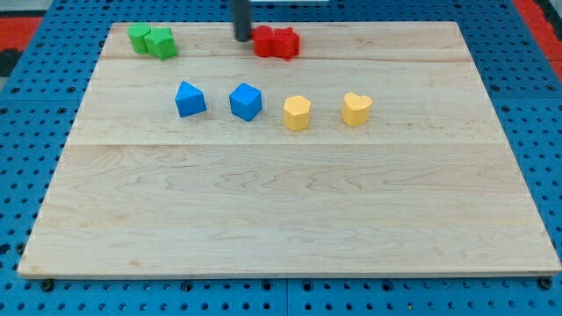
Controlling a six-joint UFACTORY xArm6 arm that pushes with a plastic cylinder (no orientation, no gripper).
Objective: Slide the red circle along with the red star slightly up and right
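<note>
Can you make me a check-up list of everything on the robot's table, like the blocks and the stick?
Surface: pale wooden board, flat, on a blue pegboard.
Job's things: two red blocks touching, near the view's top edge; which is circle or star is hard to tell.
Clutter: two green blocks top left; two blue blocks; two yellow blocks.
Fingers: none; my tip sits just left of the red blocks.
Cables: nothing seen.
Surroundings: red strip at the view's top right.

2 green blocks [152, 40] | 2 blue blocks [219, 100] | 2 yellow blocks [327, 111] | wooden board [290, 211]
</note>
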